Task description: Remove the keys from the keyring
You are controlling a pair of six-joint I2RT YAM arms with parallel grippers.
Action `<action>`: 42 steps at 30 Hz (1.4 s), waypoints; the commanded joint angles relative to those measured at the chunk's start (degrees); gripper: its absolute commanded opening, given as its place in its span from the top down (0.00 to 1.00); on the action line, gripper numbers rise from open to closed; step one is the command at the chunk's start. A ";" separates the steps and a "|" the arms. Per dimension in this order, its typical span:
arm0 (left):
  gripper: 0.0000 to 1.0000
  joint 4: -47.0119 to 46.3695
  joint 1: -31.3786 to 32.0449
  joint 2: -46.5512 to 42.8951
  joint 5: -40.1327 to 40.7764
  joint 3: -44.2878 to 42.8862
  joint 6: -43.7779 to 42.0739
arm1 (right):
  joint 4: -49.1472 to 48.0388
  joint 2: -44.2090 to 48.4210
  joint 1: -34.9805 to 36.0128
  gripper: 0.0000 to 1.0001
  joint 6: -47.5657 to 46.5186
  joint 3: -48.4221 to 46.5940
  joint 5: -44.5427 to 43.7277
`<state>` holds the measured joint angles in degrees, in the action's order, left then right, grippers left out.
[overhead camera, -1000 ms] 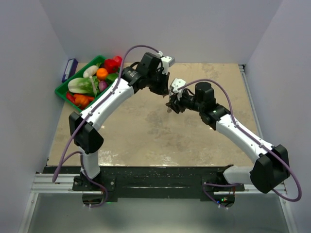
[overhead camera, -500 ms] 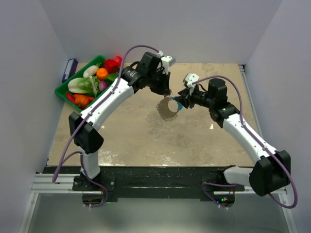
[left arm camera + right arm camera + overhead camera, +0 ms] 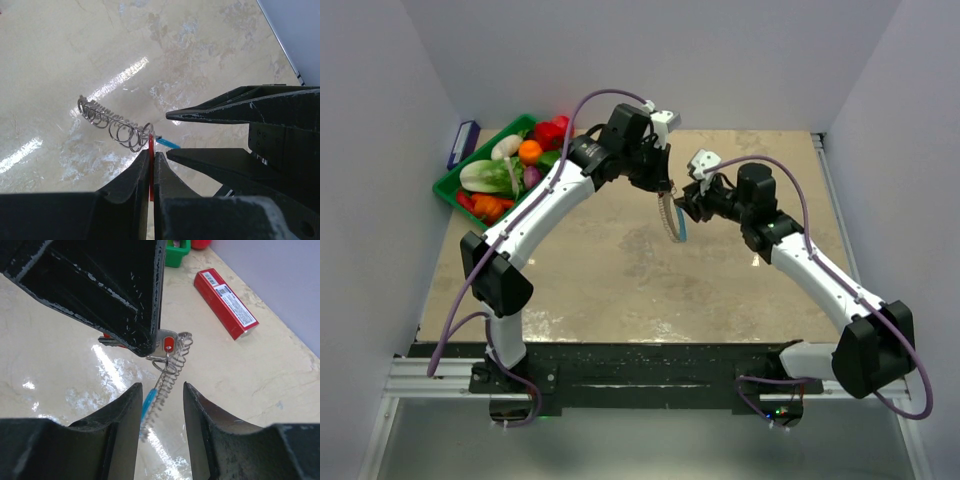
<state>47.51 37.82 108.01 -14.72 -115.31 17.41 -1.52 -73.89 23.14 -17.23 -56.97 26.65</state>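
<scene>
My left gripper (image 3: pixel 151 153) is shut on the red-headed key (image 3: pixel 150 170), held edge-on above the table. From it hangs the keyring (image 3: pixel 670 215), a thin loop of coiled silvery wire (image 3: pixel 111 126) and one blue section (image 3: pixel 168 143). In the right wrist view the red key (image 3: pixel 169 345) sits at the tip of the left gripper's fingers (image 3: pixel 125 300), and the loop drops down from it. My right gripper (image 3: pixel 161 388) is open, its fingers on either side of the hanging loop, the blue section (image 3: pixel 148 401) close to its left finger. Top view: right gripper (image 3: pixel 686 207) just right of the left gripper (image 3: pixel 664 188).
A green basket (image 3: pixel 453 190) of toy vegetables stands at the back left corner. A long red box (image 3: pixel 226 302) lies on the table beyond the grippers. A dark blue object (image 3: pixel 463 143) leans on the left wall.
The right gripper swung right, then came back left toward the left gripper. The keyring, spread as a wide loop half a second ago, now hangs narrow.
</scene>
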 commanded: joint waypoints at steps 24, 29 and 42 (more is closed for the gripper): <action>1.00 -3.47 -0.38 -4.38 -2.24 -1.06 -1.68 | -2.61 -0.91 -1.34 0.59 -10.88 -0.42 10.17; 1.00 -3.56 -0.38 -3.94 -2.94 -1.06 -1.85 | -3.57 -1.61 -1.25 0.59 -10.63 -0.69 10.08; 1.00 -3.91 -0.29 -4.38 -4.79 -0.01 -2.73 | -8.68 -3.10 -1.43 0.63 -11.76 -0.51 11.40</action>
<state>47.22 37.82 107.22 -17.43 -115.28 15.70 -6.11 -76.77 21.74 -26.83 -56.34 35.79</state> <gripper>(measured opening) 0.096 0.380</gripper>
